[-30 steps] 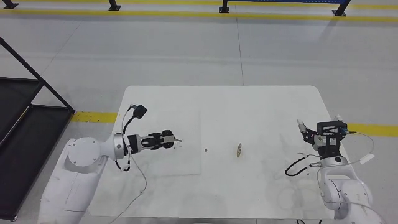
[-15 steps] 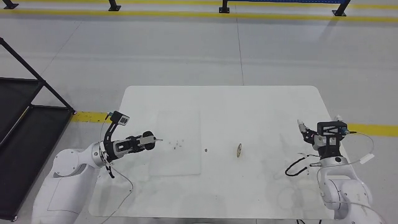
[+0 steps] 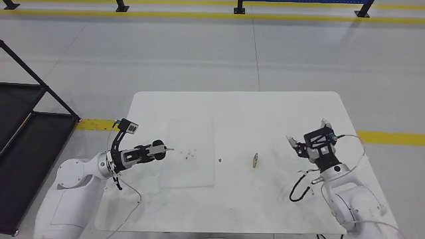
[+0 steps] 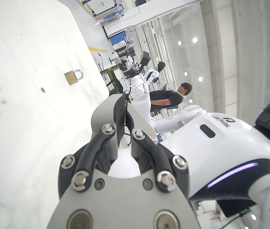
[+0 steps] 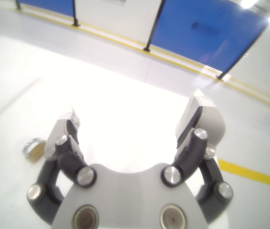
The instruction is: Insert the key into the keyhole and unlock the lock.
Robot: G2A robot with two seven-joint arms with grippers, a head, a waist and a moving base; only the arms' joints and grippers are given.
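Pressed together, the fingers (image 4: 104,110) of the left gripper (image 4: 121,102), tips aimed toward the padlock (image 3: 254,160) and well apart from it; cannot tell whether anything is pinched. Spread wide and empty, the fingers (image 5: 204,113) of the right gripper (image 5: 137,111), above the table (image 3: 265,113) off to the padlock's right. Padlock standing on its narrow side edge on the table between both grippers, long axis roughly from near edge to far edge; keyhole direction impossible to tell.

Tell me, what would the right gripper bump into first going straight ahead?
Probably nothing: only bare table lies ahead of the right gripper; the padlock sits off to its side.
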